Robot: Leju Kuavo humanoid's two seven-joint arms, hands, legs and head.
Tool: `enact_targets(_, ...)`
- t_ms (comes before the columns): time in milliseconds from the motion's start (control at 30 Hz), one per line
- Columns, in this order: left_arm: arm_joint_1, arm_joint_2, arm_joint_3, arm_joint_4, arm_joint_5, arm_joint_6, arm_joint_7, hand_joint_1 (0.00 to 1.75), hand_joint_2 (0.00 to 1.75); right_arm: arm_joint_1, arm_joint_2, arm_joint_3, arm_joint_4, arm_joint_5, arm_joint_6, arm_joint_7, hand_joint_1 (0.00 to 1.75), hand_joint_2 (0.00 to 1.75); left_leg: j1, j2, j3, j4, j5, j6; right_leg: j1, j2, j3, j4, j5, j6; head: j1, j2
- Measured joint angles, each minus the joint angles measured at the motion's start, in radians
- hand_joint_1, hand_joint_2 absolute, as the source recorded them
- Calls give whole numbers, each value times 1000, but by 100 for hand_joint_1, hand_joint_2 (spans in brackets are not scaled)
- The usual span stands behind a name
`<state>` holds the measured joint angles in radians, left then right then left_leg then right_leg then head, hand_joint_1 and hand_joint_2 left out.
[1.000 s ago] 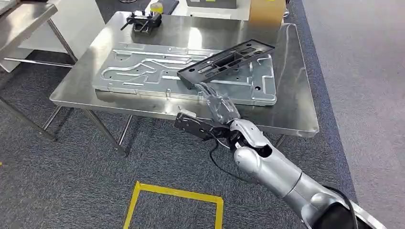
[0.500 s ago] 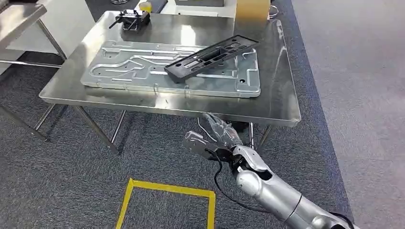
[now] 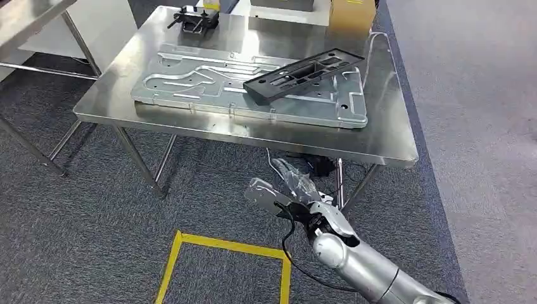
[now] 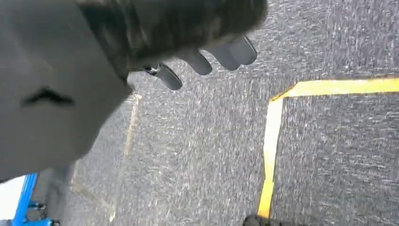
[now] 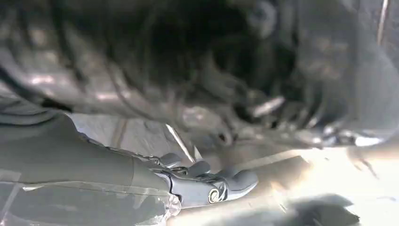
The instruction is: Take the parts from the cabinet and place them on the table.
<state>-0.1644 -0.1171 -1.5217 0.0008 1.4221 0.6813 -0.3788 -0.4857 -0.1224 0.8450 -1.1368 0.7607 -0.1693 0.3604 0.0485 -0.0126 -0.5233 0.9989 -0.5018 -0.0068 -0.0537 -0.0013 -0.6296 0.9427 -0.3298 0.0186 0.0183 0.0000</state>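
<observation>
A long black slotted part [image 3: 305, 75] lies at a slant on a large silver stamped plate [image 3: 190, 82], which rests flat on the steel table [image 3: 392, 139]. My right hand [image 3: 288, 190] hangs below and in front of the table's front edge, over the carpet, fingers apart and holding nothing. In the right wrist view the same right hand [image 5: 197, 183] points at the blurred underside of the table. My left hand [image 4: 207, 56] hangs over the grey carpet with its fingers loosely extended and nothing in them.
A small black fixture [image 3: 193, 18] and a cardboard box [image 3: 351, 11] stand at the table's far edge. Another steel table [image 3: 25, 12] stands at the left. Yellow floor tape [image 3: 221, 247] marks a square on the carpet in front of the table.
My right hand has drawn back from the black part's near end and dropped below the table edge. The part stays on the plate. The camera view has shifted a little.
</observation>
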Motion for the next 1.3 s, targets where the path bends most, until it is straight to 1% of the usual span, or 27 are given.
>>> enact_targets(33,0,0,0,0,6,0,2,0,0,17,-6,-3,0,-13,-12,9,0,0,-1,0,1,0,-2,4,-1,-1,0,1,-1,4,0,0)
enact_targets(133,3,0,0,0,17,0,7,0,0,75,-28,-14,-2,-56,-59,39,0,0,-3,0,2,0,-8,8,-1,-1,1,3,-8,17,0,0)
enact_targets(167,3,0,0,0,26,0,10,0,0,96,-38,-18,-2,-85,-86,48,0,0,-3,0,3,0,-9,7,-1,-1,1,3,-11,28,-1,0)
enact_targets(200,3,0,0,0,31,0,11,0,0,121,-52,-22,-2,-110,-118,55,0,0,-4,0,4,0,-12,6,-1,-1,3,3,-15,44,-1,0)
enact_targets(233,3,0,0,0,35,0,13,0,0,149,-63,-25,-2,-140,-152,56,0,0,-5,0,5,0,-15,6,-1,-1,4,3,-18,57,-1,0)
enact_targets(267,4,1,0,0,36,0,14,0,0,182,-82,-29,-1,-170,-185,55,0,0,-5,0,7,0,-17,6,-1,-1,6,5,-22,63,0,0)
enact_targets(333,6,1,0,0,37,0,16,0,0,240,-110,-37,5,-208,-232,51,0,0,-4,0,12,-6,-18,4,-1,-1,6,8,-26,66,-1,0)
enact_targets(400,6,1,0,0,38,0,21,0,0,281,-135,-43,16,-268,-282,45,0,0,-4,1,15,-13,-20,2,-1,0,9,7,-29,62,-1,0)
enact_targets(433,5,1,0,0,38,0,25,0,0,305,-154,-50,27,-313,-312,35,0,0,-5,1,19,-16,-22,2,-1,0,11,6,-32,63,-1,0)
enact_targets(467,6,1,0,0,39,0,27,0,0,330,-164,-54,38,-365,-341,22,0,0,-5,1,22,-17,-24,1,-1,0,15,7,-37,69,-1,0)
enact_targets(500,6,1,0,0,40,0,29,0,0,359,-176,-60,55,-427,-368,2,0,0,-4,1,27,-20,-25,-1,-1,0,18,7,-40,71,-1,0)
enact_targets(567,6,1,0,0,41,0,33,0,0,405,-194,-66,100,-548,-409,-58,0,0,-4,0,34,-26,-25,-1,-1,-1,22,7,-42,69,-2,0)
enact_targets(633,6,0,0,0,41,0,35,0,0,442,-211,-75,159,-668,-425,-131,0,0,-4,1,40,-32,-25,-2,-1,0,26,6,-43,67,-1,0)
enact_targets(667,6,0,0,0,41,0,35,0,0,454,-217,-80,196,-735,-421,-170,0,0,-4,1,41,-32,-26,-2,-1,0,27,6,-43,67,-1,0)
enact_targets(733,6,0,0,0,41,0,35,0,0,461,-218,-88,270,-818,-402,-207,0,0,-4,2,41,-32,-26,-2,-1,1,26,7,-44,66,-1,0)
enact_targets(800,6,0,0,0,41,0,35,0,0,465,-218,-92,330,-845,-390,-220,0,0,-4,2,41,-32,-26,-3,-1,1,26,8,-44,66,0,0)
enact_targets(833,6,0,0,0,41,0,35,0,0,463,-217,-96,364,-870,-372,-228,0,0,-4,2,41,-32,-26,-3,-1,1,25,9,-45,65,-1,0)
enact_targets(933,5,0,0,0,40,0,34,0,0,446,-209,-107,466,-954,-307,-238,0,0,-4,2,42,-33,-26,-3,0,1,25,10,-46,63,-1,0)
enact_targets(967,5,0,0,0,40,0,32,0,0,439,-203,-115,505,-997,-273,-238,0,0,-4,2,42,-33,-26,-3,0,1,25,10,-46,63,-1,0)
enact_targets(1000,5,0,0,0,39,0,31,0,0,434,-195,-123,537,-1046,-238,-238,0,0,-8,3,41,-28,-29,-1,-2,1,26,7,-45,64,-1,0)
enact_targets(1067,6,1,0,0,38,0,26,0,0,426,-172,-151,606,-1130,-182,-238,0,0,-10,2,41,-25,-31,4,-6,0,25,9,-45,68,-2,0)
enact_targets(1133,6,3,0,0,37,0,26,0,0,421,-147,-168,647,-1157,-167,-238,0,0,-13,2,39,-22,-32,7,-9,0,26,8,-43,72,-2,0)
enact_targets(1167,6,5,0,0,37,0,24,0,0,419,-142,-175,664,-1170,-156,-235,0,0,-15,1,39,-22,-29,10,-10,0,28,4,-39,77,-2,0)
enact_targets(1200,5,6,0,-1,36,0,22,0,0,417,-133,-183,688,-1196,-130,-218,0,0,-16,1,40,-33,-17,19,-10,1,32,-2,-33,83,-2,0)
enact_targets(1233,5,6,0,-2,35,0,19,0,0,415,-127,-192,706,-1214,-104,-198,0,0,-2,4,54,-50,-5,26,-17,0,24,8,-50,80,2,0)
enact_targets(1267,5,7,0,-5,34,0,17,0,0,413,-122,-201,731,-1236,-79,-175,0,0,-5,6,57,-58,3,31,-10,-1,6,52,-91,74,7,0)
enact_targets(1300,5,9,0,-8,31,0,18,0,0,411,-116,-213,750,-1257,-63,-151,0,0,-6,8,54,-58,6,37,-8,1,-28,137,-141,69,11,0)
